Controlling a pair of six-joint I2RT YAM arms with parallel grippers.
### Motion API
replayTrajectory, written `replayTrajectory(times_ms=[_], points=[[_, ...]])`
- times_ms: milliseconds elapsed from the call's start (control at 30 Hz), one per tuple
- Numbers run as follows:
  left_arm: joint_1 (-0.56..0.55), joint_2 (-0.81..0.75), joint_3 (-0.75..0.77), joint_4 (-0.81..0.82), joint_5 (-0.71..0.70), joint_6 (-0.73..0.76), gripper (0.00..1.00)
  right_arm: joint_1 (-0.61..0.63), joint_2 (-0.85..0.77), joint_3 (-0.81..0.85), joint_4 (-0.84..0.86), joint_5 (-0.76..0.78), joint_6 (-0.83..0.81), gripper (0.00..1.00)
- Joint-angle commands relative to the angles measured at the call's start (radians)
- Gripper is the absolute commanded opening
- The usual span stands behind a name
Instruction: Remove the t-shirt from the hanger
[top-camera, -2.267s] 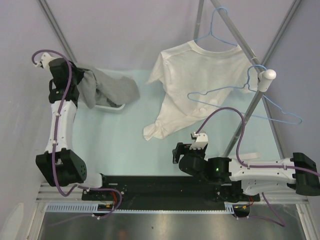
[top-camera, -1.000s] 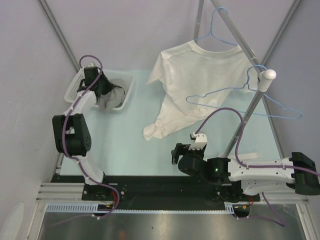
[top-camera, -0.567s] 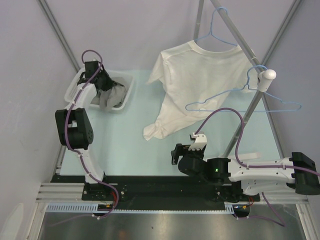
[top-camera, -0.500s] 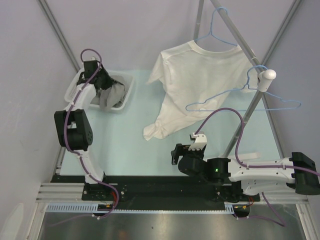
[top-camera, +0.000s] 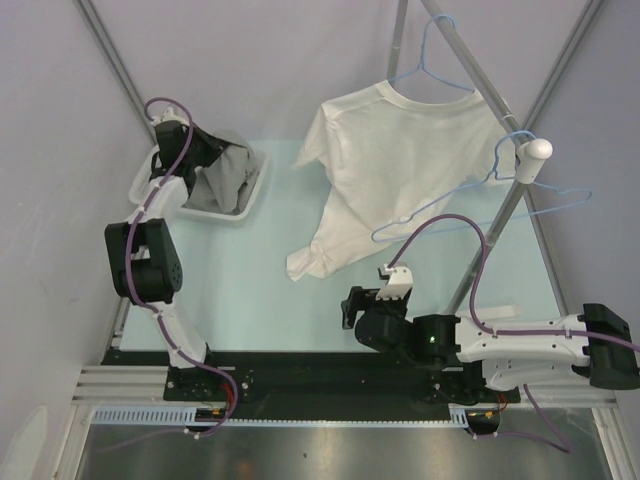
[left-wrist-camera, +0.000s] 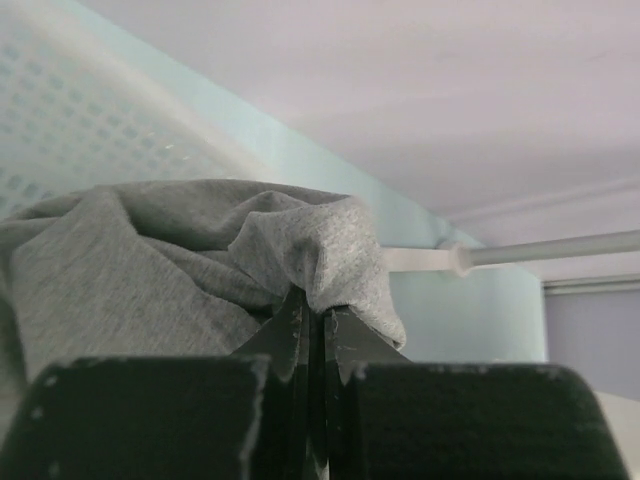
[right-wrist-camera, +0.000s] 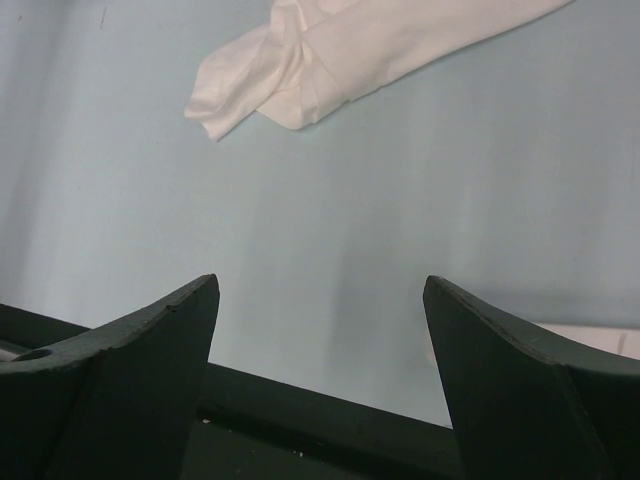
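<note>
Standing there, I saw the left gripper at the far left, fingers pinched on a grey shirt above the basket. The white t-shirt hung on its blue hanger at the far middle, hem trailing onto the table. The right gripper sat near, low over the table, fingers spread apart.

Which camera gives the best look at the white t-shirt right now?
Top external: it shows the whole white t-shirt, collar to hem. The right wrist view catches only its lower corner; the left wrist view shows only a sliver of it, and mostly grey cloth.
</note>
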Motion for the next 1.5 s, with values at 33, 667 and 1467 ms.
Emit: replayTrajectory(times_ms=[33,667,1467], points=[[0.003,0.001,0.000,-0.031,-0.101,0.081,0.00,0.007,0.015,0.038,0.016,0.029,0.011,0.88],[0.000,-0.482,-0.325,-0.122,-0.106,-0.063,0.89,0.010,0.011,0.017,0.048,0.026,0.016,0.88],[-0.402,0.064,0.660,-0.176,0.546,0.541,0.98,0.015,-0.093,-0.022,0.011,0.033,0.011,0.88]])
